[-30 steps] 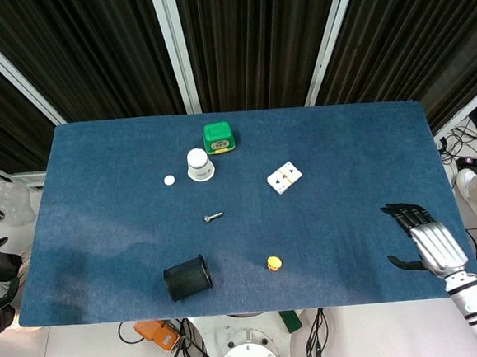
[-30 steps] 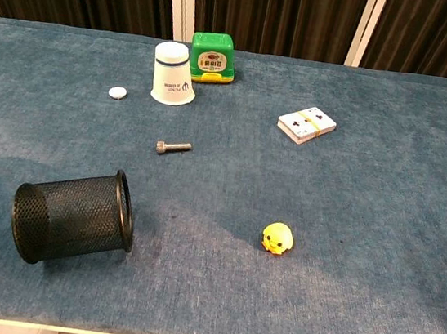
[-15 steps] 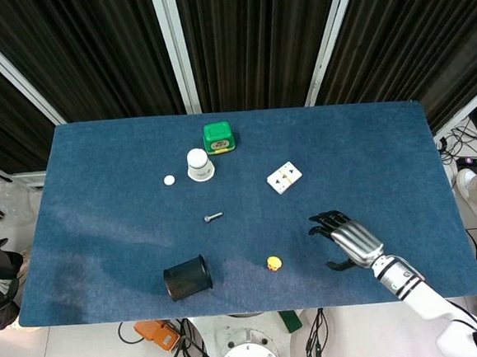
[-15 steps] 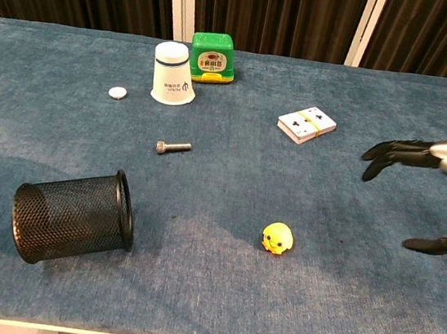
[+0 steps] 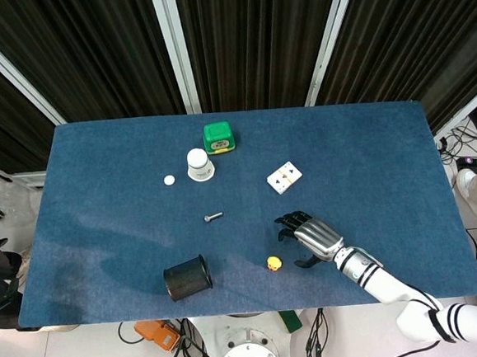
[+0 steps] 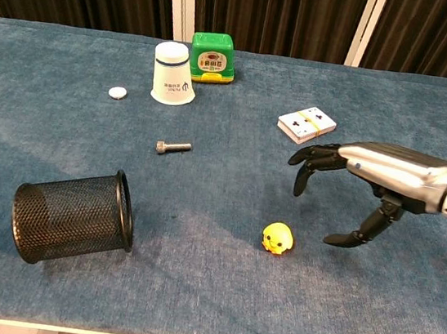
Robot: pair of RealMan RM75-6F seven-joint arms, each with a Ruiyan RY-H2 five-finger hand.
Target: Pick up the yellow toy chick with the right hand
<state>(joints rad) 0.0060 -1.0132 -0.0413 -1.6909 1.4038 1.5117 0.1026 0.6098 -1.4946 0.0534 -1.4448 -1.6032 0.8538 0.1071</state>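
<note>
The yellow toy chick (image 5: pixel 273 263) (image 6: pixel 277 238) lies on the blue table near the front edge. My right hand (image 5: pixel 311 237) (image 6: pixel 368 179) hovers just to the right of it and a little above, fingers spread and curved, holding nothing. A small gap separates its fingertips from the chick. My left hand is seen only at the left edge of the head view, off the table.
A black mesh cup (image 5: pixel 187 278) (image 6: pixel 73 216) lies on its side left of the chick. Farther back are a bolt (image 5: pixel 213 218), a deck of cards (image 5: pixel 285 177) (image 6: pixel 306 124), a white paper cup (image 5: pixel 198 164), a green box (image 5: pixel 218 137) and a white disc (image 5: pixel 169 181).
My right hand has swept leftward from the table's right edge to beside the chick, staying open. The objects on the table have not moved.
</note>
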